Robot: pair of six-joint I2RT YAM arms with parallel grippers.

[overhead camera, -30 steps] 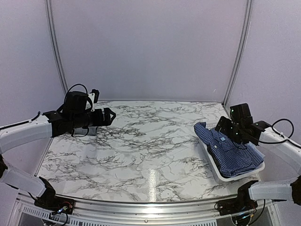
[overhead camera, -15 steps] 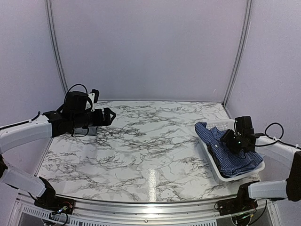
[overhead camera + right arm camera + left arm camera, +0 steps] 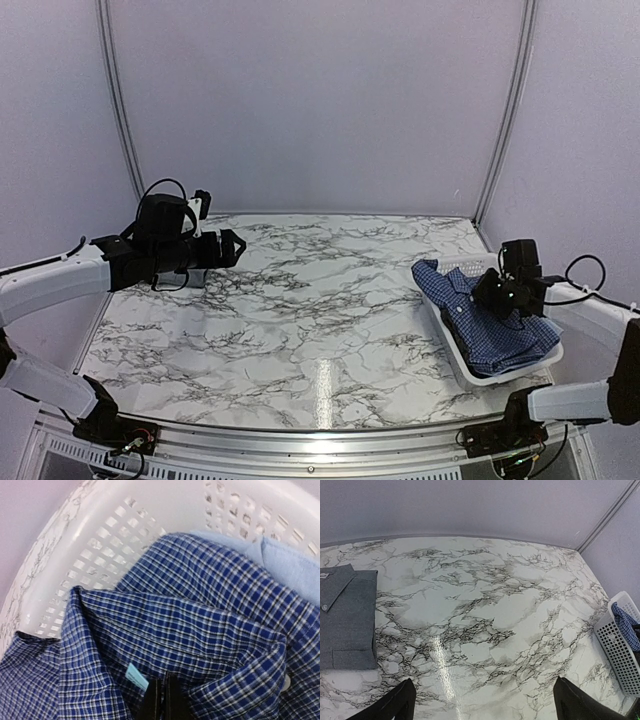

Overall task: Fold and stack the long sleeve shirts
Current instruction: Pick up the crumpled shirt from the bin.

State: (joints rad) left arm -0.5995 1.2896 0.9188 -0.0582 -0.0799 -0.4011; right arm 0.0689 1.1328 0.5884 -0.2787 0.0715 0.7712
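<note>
A dark blue check shirt [image 3: 200, 625] lies crumpled in a white basket [image 3: 100, 545] at the table's right side [image 3: 455, 355]. My right gripper [image 3: 164, 680] is down in the basket [image 3: 497, 297], its fingers pressed together just above the check cloth beside the collar label. A plain light blue shirt [image 3: 292, 565] shows beneath the check one. A grey shirt [image 3: 347, 615] lies folded flat on the table at the left. My left gripper [image 3: 482, 692] hangs open above the marble table, holding nothing, at the table's left [image 3: 235, 247].
The marble table [image 3: 320, 310] spreads between the two arms. Pale walls with grey corner strips close the back and sides. The basket's perforated wall [image 3: 620, 650] shows at the right edge of the left wrist view.
My right gripper dropped into the basket onto the check shirt and closed from wide open to shut. The left arm has stayed still.
</note>
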